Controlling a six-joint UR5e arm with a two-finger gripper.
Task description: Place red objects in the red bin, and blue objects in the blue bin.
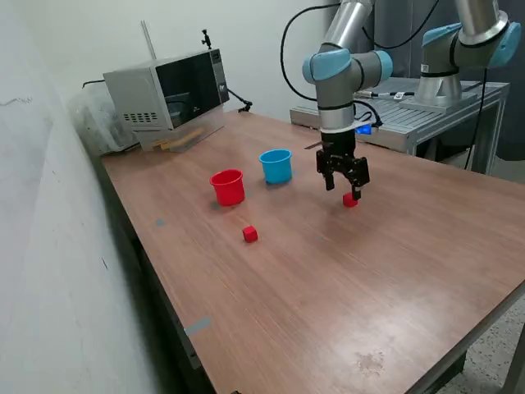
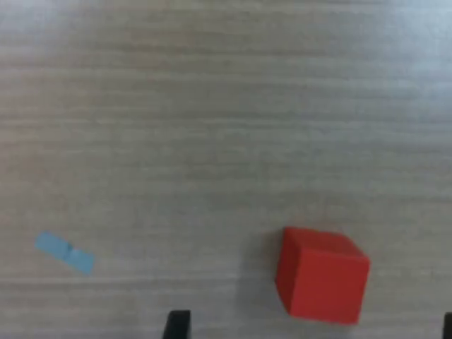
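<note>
Exterior view is showing the gripper (image 1: pixel 344 186) hanging with its jaws spread and empty just above a red cube (image 1: pixel 350 199) on the table (image 1: pixel 344 287); the pick looks to be the step in hand; the wrist view is putting that cube (image 2: pixel 321 274) off-centre between the fingertips, so centring, then descending, seems needed; the second red cube (image 1: pixel 250 235) is lying near the red cup (image 1: pixel 228 186); the blue cup (image 1: pixel 276 165) is standing beside it.

table (image 1: pixel 328 279): wood-grain, smooth, slight sheen | red cube (image 2: pixel 321 274): matt | cups (image 1: pixel 228 186): glossy plastic
</note>
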